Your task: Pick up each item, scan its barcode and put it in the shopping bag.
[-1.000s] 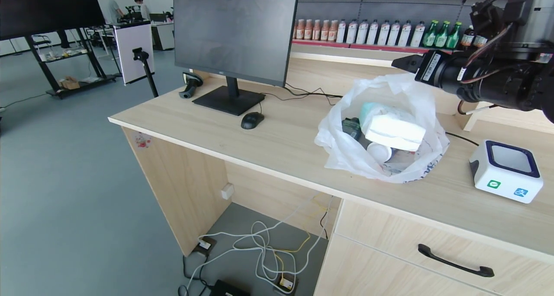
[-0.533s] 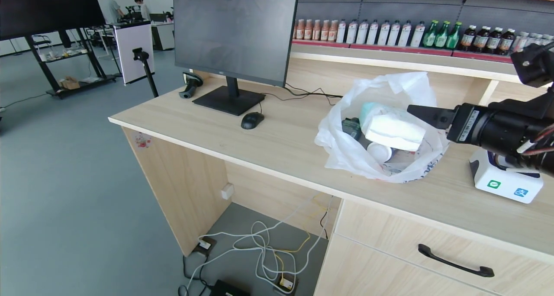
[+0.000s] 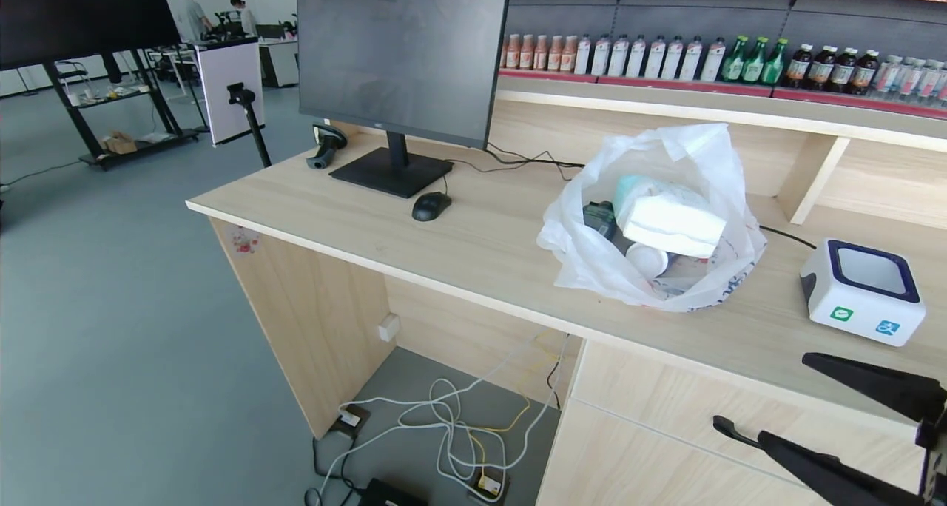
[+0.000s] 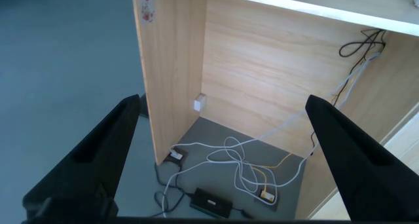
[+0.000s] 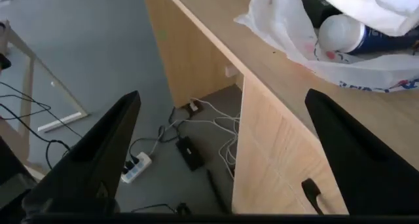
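The white plastic shopping bag (image 3: 710,166) stands open on the wooden counter (image 3: 481,240). Inside it lie a white soft pack (image 3: 672,225), a teal item (image 3: 635,188), a dark bottle (image 3: 601,219) and a white-capped bottle (image 3: 647,259). The white barcode scanner box (image 3: 862,293) sits to the right of the bag. My right gripper (image 3: 784,396) is open and empty, low in front of the counter's drawer, below the scanner. In its wrist view the right gripper (image 5: 222,96) faces the bag (image 5: 281,21) and the counter's front. My left gripper (image 4: 222,101) is open and empty, pointing under the desk.
A monitor (image 3: 403,55), a mouse (image 3: 431,205) and a handheld scanner (image 3: 325,147) occupy the counter's left part. Shelves of bottles (image 3: 666,56) run behind. Cables (image 3: 444,417) lie on the floor under the desk. A drawer handle (image 5: 311,192) is near the right gripper.
My right arm has come down from above the bag, past the scanner, to below the counter's front edge at the lower right. The bag and its contents have stayed put.
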`<state>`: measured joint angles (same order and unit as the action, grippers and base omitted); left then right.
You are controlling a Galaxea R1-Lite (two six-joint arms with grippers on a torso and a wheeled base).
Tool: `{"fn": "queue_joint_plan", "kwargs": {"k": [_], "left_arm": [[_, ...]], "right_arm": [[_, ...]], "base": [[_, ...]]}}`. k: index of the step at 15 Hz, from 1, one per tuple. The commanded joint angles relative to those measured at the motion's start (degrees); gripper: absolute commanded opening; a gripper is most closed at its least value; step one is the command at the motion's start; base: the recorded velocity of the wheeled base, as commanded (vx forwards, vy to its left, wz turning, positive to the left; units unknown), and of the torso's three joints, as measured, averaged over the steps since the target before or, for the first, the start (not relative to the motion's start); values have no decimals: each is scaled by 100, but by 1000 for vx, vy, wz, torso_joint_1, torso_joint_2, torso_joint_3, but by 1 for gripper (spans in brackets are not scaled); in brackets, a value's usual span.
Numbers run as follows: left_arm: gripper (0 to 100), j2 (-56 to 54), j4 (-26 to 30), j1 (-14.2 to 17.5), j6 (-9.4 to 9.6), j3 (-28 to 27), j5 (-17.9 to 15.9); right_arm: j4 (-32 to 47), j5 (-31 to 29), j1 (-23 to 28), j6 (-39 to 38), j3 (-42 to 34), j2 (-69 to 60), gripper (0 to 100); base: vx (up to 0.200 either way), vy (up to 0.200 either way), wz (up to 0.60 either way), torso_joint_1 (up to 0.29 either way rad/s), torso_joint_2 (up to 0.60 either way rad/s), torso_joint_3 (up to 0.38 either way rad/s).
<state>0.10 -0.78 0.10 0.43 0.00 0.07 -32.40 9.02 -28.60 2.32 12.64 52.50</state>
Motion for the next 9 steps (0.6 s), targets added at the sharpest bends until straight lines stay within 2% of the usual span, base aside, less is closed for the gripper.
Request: {"fn": "queue_joint_plan", "kwargs": {"k": [1,6,9], "left_arm": [[100,-1,-1,-1,1,0,1],[100,-1,-1,-1,1,0,1],[100,-1,8,-1,1,0,1]], "right_arm": [[6,12,-216,190,-675,-777,100],[173,30,-541,392,-1264,-1665,100],[1922,126,-788,489,-1264,-3062,100]], "base": [[0,0,0,0,0,0],[0,0,0,0,0,0],[0,0,0,0,0,0]]}}
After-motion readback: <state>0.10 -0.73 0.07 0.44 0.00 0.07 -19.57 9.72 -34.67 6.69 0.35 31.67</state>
